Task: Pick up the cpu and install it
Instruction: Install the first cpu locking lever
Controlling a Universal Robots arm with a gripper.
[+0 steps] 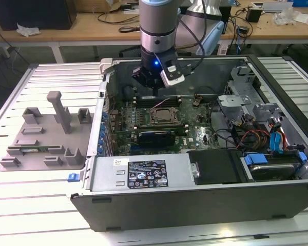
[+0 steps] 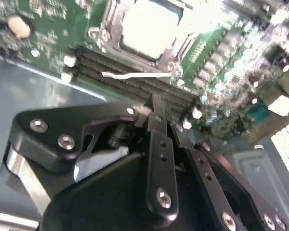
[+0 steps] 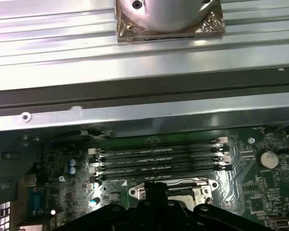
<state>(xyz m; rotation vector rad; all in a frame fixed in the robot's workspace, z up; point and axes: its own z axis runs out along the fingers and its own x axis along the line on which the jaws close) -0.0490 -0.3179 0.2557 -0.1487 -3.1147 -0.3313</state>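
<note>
Silver-topped and square, the flat cpu (image 2: 149, 24) lies inside the dark metal socket frame (image 2: 105, 33) on the green motherboard (image 1: 205, 136) of an open grey steel computer case (image 1: 108, 195). My black gripper (image 2: 156, 103) hangs over the row of long black memory slots (image 2: 130, 83) just beside the frame's edge. Its fingers are pressed together with nothing pinched between them. I cannot tell whether the tips touch the slots.

A thin pale wire lever (image 2: 135, 75) slants up from the frame's corner over the slots.

In the exterior view the gripper (image 1: 153, 88) stands between the cpu (image 1: 167, 117) and the case's far wall. Open air lies above the socket. A metal drive cage (image 1: 241, 97) and coloured cables (image 1: 267, 138) crowd the exterior view's right.

In the first wrist view the gripper (image 3: 156, 188) sits near the slots (image 3: 159, 161), and the case's steel rim runs just behind them.

A grey plastic fixture tray (image 1: 46, 138) rests well apart on the slatted metal table (image 1: 41, 210), at the exterior view's left.
</note>
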